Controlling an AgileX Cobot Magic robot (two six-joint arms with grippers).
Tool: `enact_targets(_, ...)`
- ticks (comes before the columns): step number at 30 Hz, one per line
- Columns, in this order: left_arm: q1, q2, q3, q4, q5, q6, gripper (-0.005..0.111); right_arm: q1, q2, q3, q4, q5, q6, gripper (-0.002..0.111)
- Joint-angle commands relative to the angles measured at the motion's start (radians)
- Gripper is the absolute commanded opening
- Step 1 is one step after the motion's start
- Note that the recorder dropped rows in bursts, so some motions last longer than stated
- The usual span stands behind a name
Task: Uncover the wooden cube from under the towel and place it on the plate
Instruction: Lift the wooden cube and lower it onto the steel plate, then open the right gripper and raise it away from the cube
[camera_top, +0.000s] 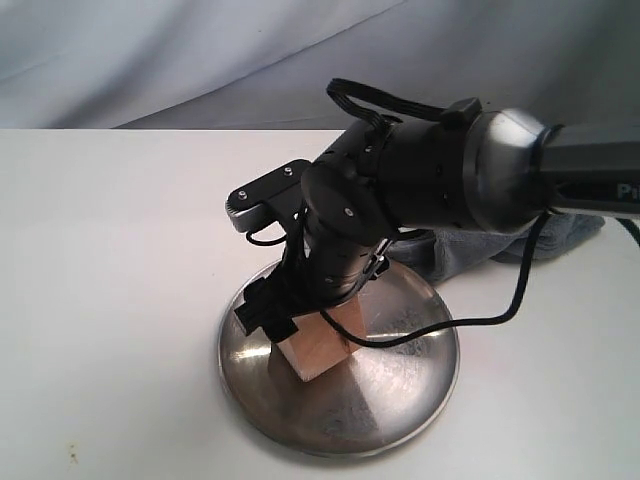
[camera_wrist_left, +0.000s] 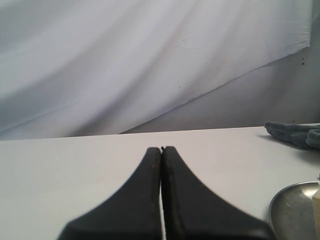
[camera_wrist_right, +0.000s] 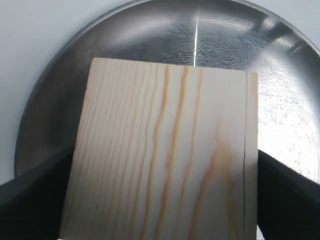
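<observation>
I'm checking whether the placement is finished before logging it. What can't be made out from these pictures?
- Whether the wooden cube rests on the plate or hangs just above it: the cube hides its own underside in the exterior and right wrist views.
- Most of the towel: the right arm covers it in the exterior view, and the left wrist view's edge cuts it off.
- The left claw: outside the exterior view.

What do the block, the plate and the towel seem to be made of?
Block: pale, unfinished-looking wood, with tan grain lines. Plate: metal, probably stainless steel, shiny with fine scratches and reflections. Towel: soft grey-blue fabric, likely terry; its pile is hard to see.
</observation>
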Motion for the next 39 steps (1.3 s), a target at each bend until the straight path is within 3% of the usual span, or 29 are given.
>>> enact_targets(1,0.002,-0.004,0.004,-0.002,-0.011,-0.002,0.000,0.002,-0.010,-0.002,-0.008,-0.011,-0.001,0.070)
enact_targets(9,0.002,-0.004,0.004,-0.002,-0.011,-0.002,0.000,0.002,0.002,-0.002,-0.008,-0.001,-0.001,0.095)
enact_targets(23,0.002,-0.004,0.004,-0.002,-0.011,-0.002,0.000,0.002,-0.133,-0.002,-0.070,0.078,0.007,0.095)
enact_targets(26,0.002,-0.004,0.004,-0.002,-0.011,-0.002,0.000,0.002,-0.197,-0.002,-0.159,0.079,0.019,0.085)
enact_targets(30,0.002,-0.004,0.004,-0.002,-0.011,-0.002,0.000,-0.007,-0.276,-0.002,-0.332,0.062,0.099,0.050)
enact_targets(33,0.002,-0.004,0.004,-0.002,-0.011,-0.002,0.000,-0.045,-0.328,-0.002,-0.329,0.009,0.105,0.027)
enact_targets(36,0.002,-0.004,0.004,-0.002,-0.011,-0.002,0.000,-0.098,-0.377,-0.002,-0.299,-0.035,0.105,0.018)
enact_targets(39,0.002,-0.004,0.004,-0.002,-0.011,-0.002,0.000,-0.148,-0.423,-0.002,-0.296,-0.070,0.091,0.018)
